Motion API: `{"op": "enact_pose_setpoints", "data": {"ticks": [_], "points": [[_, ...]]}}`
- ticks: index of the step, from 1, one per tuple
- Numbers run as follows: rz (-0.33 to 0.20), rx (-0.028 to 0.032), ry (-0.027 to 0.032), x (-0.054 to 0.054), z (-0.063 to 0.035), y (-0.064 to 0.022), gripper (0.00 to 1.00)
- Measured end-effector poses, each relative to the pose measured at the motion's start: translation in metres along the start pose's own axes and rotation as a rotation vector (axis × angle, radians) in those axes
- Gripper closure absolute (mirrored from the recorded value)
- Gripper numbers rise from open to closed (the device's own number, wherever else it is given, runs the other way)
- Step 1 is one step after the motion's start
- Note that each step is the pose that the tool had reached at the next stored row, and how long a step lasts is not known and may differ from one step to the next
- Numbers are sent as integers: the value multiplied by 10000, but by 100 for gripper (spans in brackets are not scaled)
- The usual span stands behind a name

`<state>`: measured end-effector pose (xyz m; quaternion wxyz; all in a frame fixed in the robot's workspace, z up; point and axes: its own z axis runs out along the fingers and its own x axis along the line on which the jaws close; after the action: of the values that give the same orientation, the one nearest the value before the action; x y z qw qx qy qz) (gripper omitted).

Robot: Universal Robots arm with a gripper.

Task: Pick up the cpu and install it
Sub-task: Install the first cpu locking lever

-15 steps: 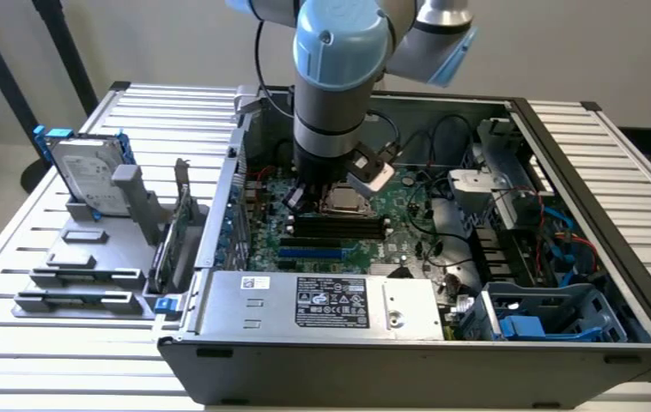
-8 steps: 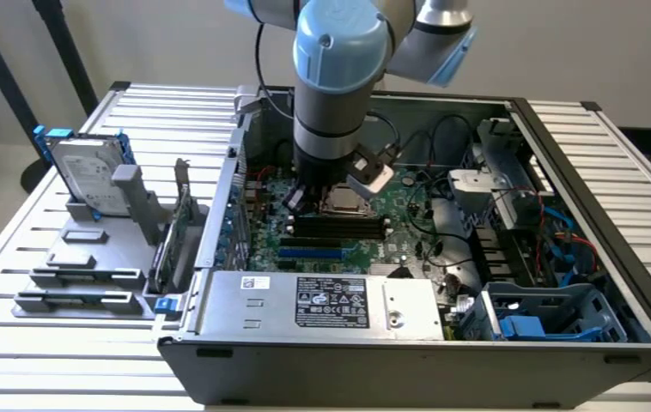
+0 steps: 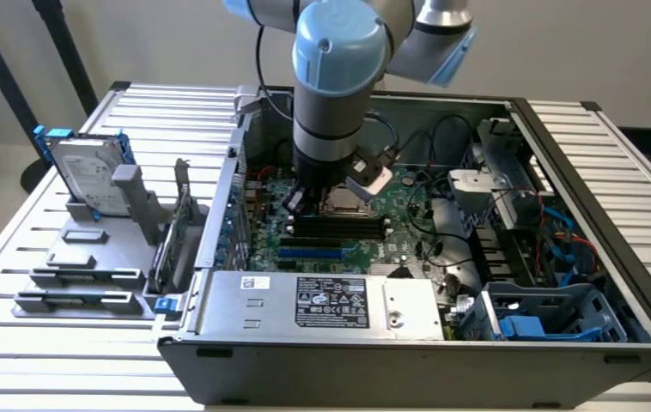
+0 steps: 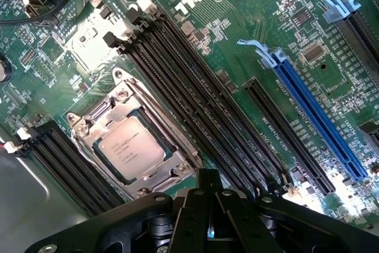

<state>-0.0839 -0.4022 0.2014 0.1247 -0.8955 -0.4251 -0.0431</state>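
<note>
The cpu (image 4: 130, 148) already lies flat in its socket (image 4: 133, 143) on the motherboard (image 4: 249, 45); the hand (image 4: 208, 205), pressed together and empty, hangs just beside it at about nine o'clock. Judged: placing done, seating and latching the socket frame seem outstanding

Open case (image 3: 555, 129): access from above. Motherboard (image 4: 237, 39) around the cpu (image 4: 131, 148) is low; black memory slots (image 4: 195, 93) flank it at 6 o'clock. Cables (image 3: 446, 142) and drive cage (image 3: 549, 313) crowd the exterior view's right; power supply (image 3: 314, 300) blocks 6 o'clock.
</note>
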Motion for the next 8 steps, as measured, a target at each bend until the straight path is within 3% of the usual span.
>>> {"op": "enact_pose_setpoints", "data": {"ticks": [8], "points": [[-1,1,0,3,34,-9,89]]}}
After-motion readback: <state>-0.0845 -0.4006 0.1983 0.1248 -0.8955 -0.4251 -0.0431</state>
